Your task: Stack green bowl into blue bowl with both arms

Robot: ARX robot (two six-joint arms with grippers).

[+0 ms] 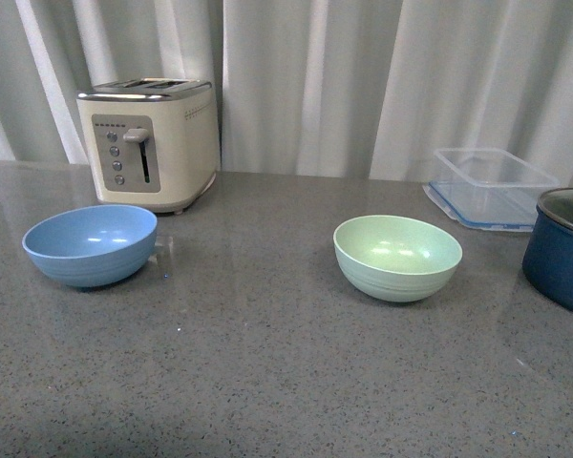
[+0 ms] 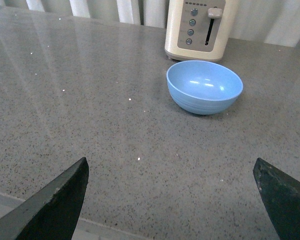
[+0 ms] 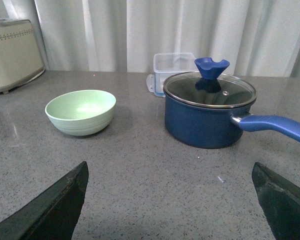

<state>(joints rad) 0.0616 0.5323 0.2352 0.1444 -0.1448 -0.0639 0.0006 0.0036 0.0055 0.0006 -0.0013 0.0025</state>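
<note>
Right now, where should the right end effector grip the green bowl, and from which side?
Probably the near rim, from above, pinching the wall inside and out: the green bowl sits upright and empty, with a thin lip and sloping walls.

On the worktop (image 1: 267, 382) the left bowl (image 1: 90, 245) stands before the toaster (image 1: 151, 143). The right bowl (image 1: 397, 256) is well apart from it; the container (image 1: 492, 186) lies behind, the pot (image 1: 563, 250) at its right.

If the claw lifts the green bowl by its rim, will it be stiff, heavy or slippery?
The green bowl looks rigid and matte, so it probably keeps its shape and is not very slippery. It is empty, so likely light. On the smooth counter it may slide if pushed.
</note>
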